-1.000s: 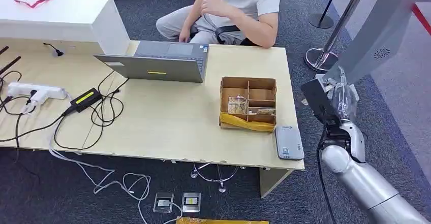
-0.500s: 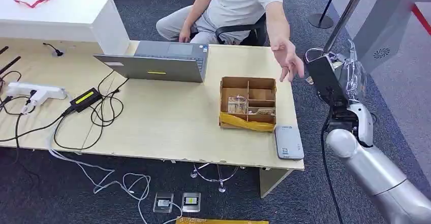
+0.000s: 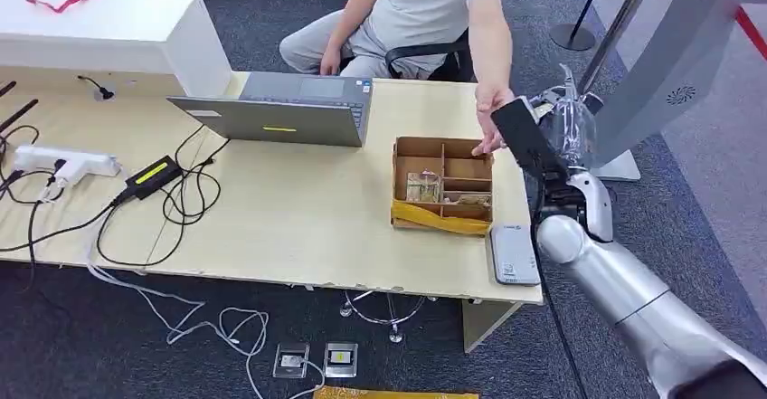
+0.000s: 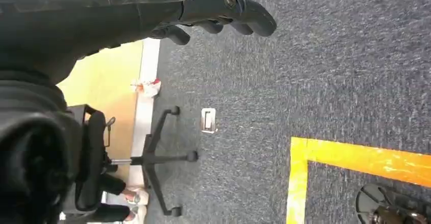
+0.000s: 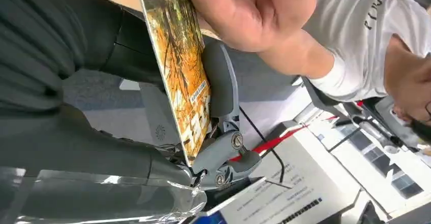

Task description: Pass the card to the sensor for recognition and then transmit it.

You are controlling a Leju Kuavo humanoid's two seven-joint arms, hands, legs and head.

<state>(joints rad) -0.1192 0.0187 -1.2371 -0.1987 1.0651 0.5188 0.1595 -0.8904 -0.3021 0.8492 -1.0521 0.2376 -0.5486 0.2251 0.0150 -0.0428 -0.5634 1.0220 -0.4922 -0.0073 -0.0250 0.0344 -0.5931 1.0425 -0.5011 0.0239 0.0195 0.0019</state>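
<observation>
While my right hand (image 3: pixel 552 123) hangs raised over the right end of the desk (image 3: pixel 298 218), its fingers (image 5: pixel 221 87) are pressed against an orange printed card (image 5: pixel 178 66), gripping it edge-on. From the wrist camera I see a person's hand (image 5: pixel 244 10) touching the card's far end. On the head camera that hand (image 3: pixel 493 114) sits just beside mine, above the cardboard box (image 3: pixel 442 185). I see the box split into compartments; a few hold small items I cannot make out, and a yellow strip (image 3: pixel 439 219) lies along its near wall. A grey card reader (image 3: pixel 514 253) lies near the desk's corner. My left hand (image 4: pixel 213 10) hangs over the carpet, fingers curled, nothing in them.
</observation>
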